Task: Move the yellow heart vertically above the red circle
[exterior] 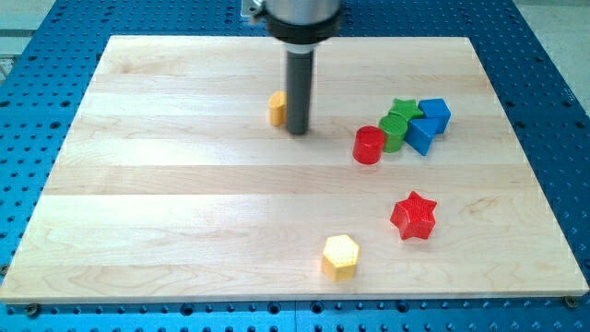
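Yellow heart [277, 108] sat upper centre on the wooden worktop [166, 203], touching the left side of my tip [297, 131]. No pincer showed; the rod held nothing. Right of them stood the red circle [368, 146], apart from both.

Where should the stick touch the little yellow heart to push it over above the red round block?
There is no gripper, so it can only be pushed. My tip sits right against the yellow heart's right side. The red circle lies off to the view's right and lower down. So I would probably go round and press the heart's left face, which looks flat enough, sliding it rightward.
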Motion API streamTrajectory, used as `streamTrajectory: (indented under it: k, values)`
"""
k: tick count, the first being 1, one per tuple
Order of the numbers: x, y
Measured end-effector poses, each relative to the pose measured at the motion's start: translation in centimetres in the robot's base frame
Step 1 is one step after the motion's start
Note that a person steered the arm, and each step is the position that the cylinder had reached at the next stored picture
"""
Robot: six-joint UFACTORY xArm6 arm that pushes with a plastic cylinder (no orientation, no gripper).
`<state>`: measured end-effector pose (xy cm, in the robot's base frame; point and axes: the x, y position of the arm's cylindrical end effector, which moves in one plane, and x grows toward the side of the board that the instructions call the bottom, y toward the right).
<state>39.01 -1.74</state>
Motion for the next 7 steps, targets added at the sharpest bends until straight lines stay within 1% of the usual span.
streamTrajectory:
  k: [1, 2, 3, 6, 7]
  values:
    - [-2.1, -0.9]
    - [-7.6, 3.0]
    - [-4.1, -1.0]
    - [-4.2, -1.1]
    - [-4.8, -1.1]
